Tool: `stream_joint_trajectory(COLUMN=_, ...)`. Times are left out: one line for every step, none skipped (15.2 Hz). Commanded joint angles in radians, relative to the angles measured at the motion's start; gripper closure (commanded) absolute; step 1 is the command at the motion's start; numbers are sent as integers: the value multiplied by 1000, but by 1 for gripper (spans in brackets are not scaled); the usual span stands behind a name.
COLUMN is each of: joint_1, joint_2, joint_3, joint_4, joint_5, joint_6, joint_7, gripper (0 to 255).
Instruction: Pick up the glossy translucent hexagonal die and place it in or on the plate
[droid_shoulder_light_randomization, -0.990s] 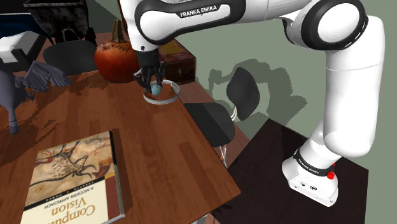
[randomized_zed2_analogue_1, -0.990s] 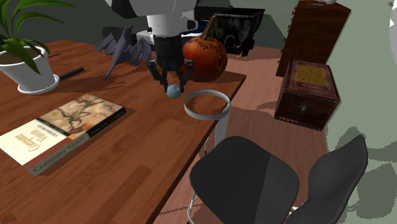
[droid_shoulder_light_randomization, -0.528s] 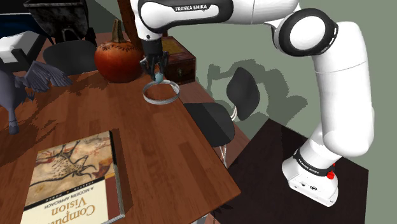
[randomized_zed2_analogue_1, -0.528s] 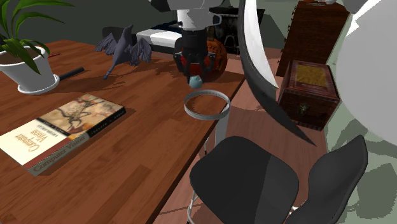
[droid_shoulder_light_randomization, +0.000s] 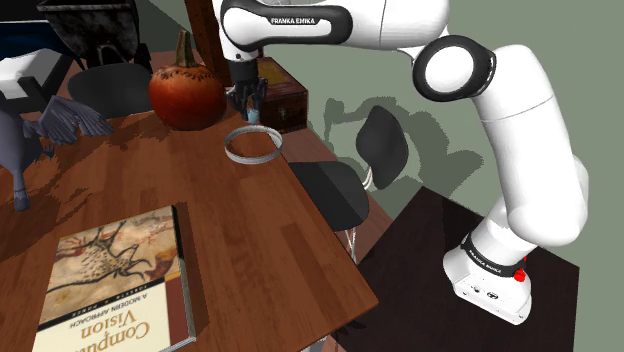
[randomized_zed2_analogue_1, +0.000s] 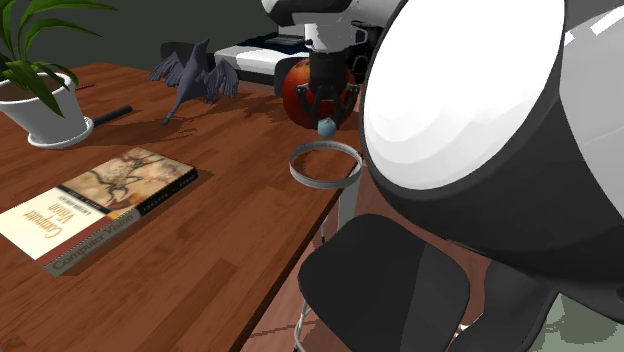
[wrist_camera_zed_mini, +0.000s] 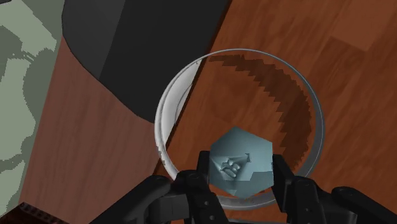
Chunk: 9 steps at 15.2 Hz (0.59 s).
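Jaws clamped on the die (wrist_camera_zed_mini: 240, 167), pressing its opposite sides. The die is pale blue, glossy and faceted, hexagonal in outline, with a raised mark on one face. It hangs in the air above the plate (wrist_camera_zed_mini: 167, 108), a shallow, round, see-through dish with a grey rim. The plate sits at the edge of the wood-grained surface (droid_shoulder_light_randomization: 250, 230), near a ridged orange pumpkin (droid_shoulder_light_randomization: 185, 95).

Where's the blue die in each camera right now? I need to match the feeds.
Shoulder view: the die is upper middle, just above the plate in the picture, right of the pumpkin.
Second exterior view: the die is upper middle, above the plate, in front of the pumpkin.
Wrist view: the die is clasped between the jaws, with the plate's rim ringing it.
Shared landmark: the clear ring-shaped plate.
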Motion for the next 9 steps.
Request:
stream_joint_trajectory(joint_1=-10, joint_2=-4, joint_3=0, joint_4=-37, joint_5=0, joint_6=32, joint_7=2, gripper=255)
stream_joint_trajectory(joint_1=-14, joint_2=-6, joint_3=1, joint_4=-55, joint_5=0, joint_6=47, joint_7=4, gripper=255)
stream_joint_trajectory(joint_1=-17, joint_2=-8, joint_3=1, joint_4=-71, joint_5=0, joint_6=61, joint_7=6, gripper=255)
stream_joint_trajectory(joint_1=-20, joint_2=-9, joint_3=1, joint_4=-87, joint_5=0, joint_6=75, joint_7=8, gripper=255)
stream_joint_trajectory(joint_1=-23, joint_2=-9, joint_3=1, joint_4=-102, joint_5=-1, joint_6=89, joint_7=10, gripper=255)
stream_joint_trajectory(joint_1=-26, joint_2=-9, joint_3=1, joint_4=-117, joint_5=-1, joint_6=103, joint_7=12, gripper=255)
stream_joint_trajectory(joint_1=-28, joint_2=-9, joint_3=0, joint_4=-130, joint_5=-2, joint_6=116, joint_7=14, gripper=255)
stream_joint_trajectory(joint_1=-30, joint_2=-9, joint_3=0, joint_4=-143, joint_5=-3, joint_6=129, joint_7=15, gripper=255)
stream_joint_trajectory(joint_1=-32, joint_2=-8, joint_3=0, joint_4=-155, joint_5=-4, joint_6=141, joint_7=17, gripper=255)
